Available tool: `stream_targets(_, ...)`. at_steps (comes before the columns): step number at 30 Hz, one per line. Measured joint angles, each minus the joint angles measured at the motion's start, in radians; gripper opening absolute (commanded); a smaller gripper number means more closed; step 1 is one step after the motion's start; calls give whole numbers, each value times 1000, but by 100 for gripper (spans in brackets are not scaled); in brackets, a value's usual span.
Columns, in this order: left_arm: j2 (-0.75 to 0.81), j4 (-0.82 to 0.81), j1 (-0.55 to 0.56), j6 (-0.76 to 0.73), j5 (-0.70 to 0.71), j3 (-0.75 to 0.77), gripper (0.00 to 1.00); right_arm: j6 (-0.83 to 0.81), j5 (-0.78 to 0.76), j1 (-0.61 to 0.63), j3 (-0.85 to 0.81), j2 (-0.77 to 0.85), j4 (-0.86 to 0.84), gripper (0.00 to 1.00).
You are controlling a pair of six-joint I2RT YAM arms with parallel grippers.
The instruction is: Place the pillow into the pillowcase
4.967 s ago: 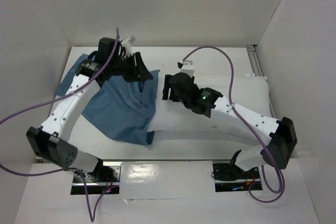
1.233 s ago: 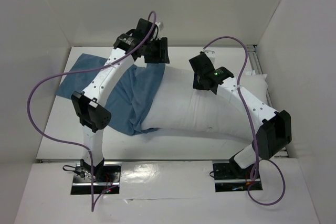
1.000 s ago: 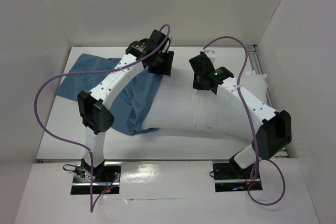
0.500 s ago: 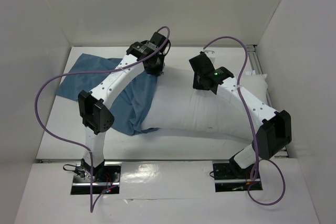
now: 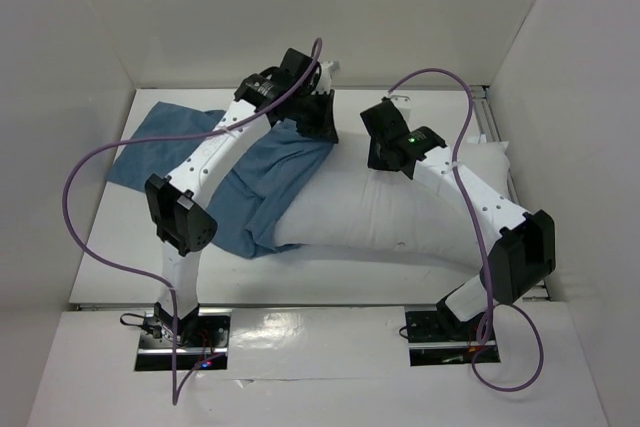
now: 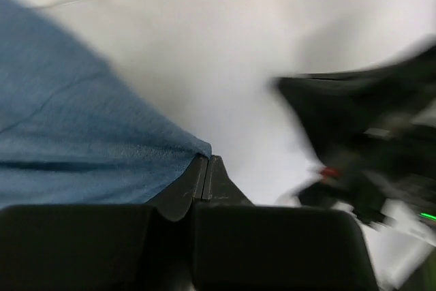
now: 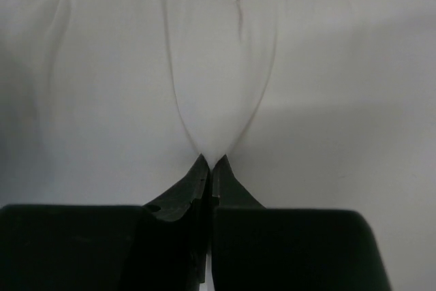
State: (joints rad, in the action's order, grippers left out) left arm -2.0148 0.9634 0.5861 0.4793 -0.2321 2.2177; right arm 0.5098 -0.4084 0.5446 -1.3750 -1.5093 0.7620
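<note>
We see the pillow (image 5: 400,217) lying lengthwise across the white table (image 5: 120,247), its right end near the right wall. Its left end sits inside the blue pillowcase (image 5: 255,187), whose wrinkled mouth drapes over the pillow's left part, while the closed end lies flat on the table to the far left. The left gripper (image 5: 318,117) pinches and pulls the far corner of the pillowcase's mouth, on top of the pillow. The right gripper (image 5: 380,157) pinches the pillow's cloth near its far edge, just beside the left one. The jaws of both are shut.
</note>
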Motion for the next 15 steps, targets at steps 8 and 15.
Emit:
stream_targets(8, -170, -132, -13, 129, -298, 165, 3, 107, -14, -26, 0, -10, -23, 0)
stream_targets(15, -214, -142, -103, 137, -348, 149, 87, 206, 77, -119, 8, -30, -149, 0)
